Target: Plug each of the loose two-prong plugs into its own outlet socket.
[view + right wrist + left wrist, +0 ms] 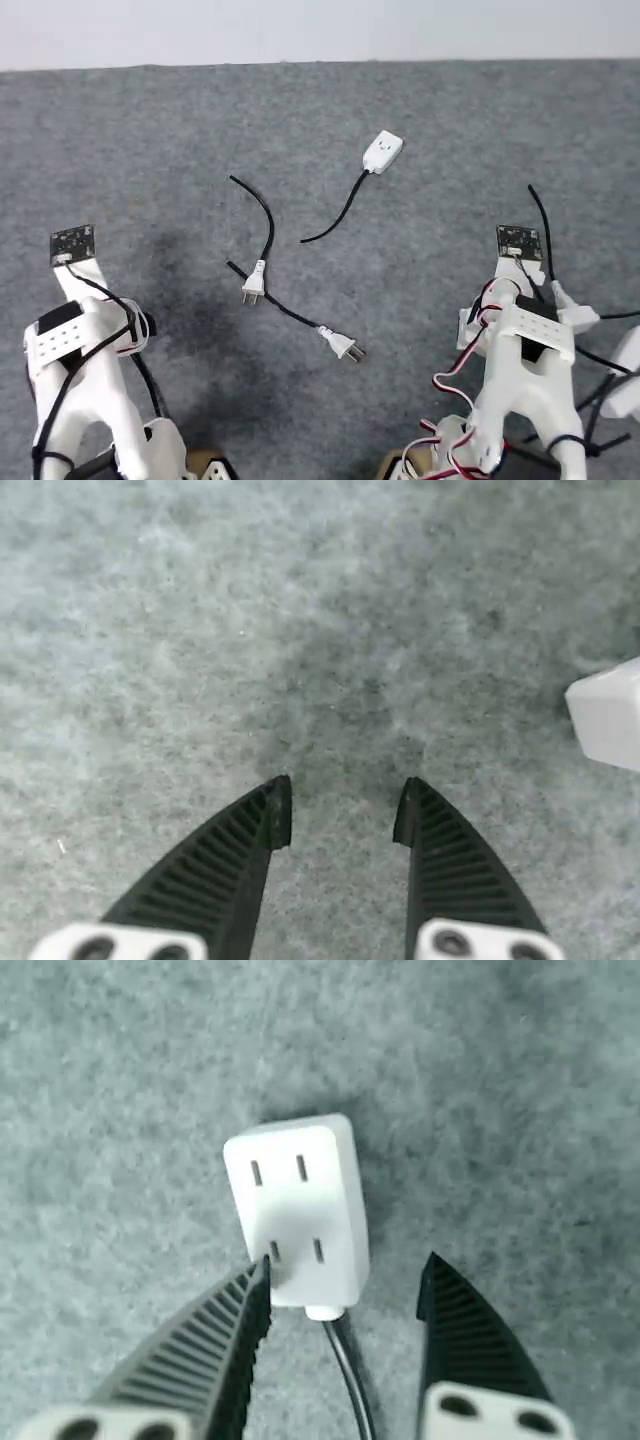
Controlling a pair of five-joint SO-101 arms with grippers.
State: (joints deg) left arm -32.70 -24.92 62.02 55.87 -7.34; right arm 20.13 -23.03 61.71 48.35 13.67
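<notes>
Straddling the cord end of a white plastic two-outlet socket block (297, 1210), the left tool (346, 1265) stands apart. Mid-frame on the grey felt counter (150, 130) lie a white two-prong plug (254, 283) and, lower right of it, a second white plug (342, 346), both on black cords. Above them lies a white cord-end socket (382, 152). The right tool (345, 785) is apart over the counter.

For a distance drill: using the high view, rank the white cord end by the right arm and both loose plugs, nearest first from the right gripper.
1. White cord end, right beside that arm.
2. Lower plug, mid-table, towards the right arm.
3. Upper plug, further left, farthest.
</notes>
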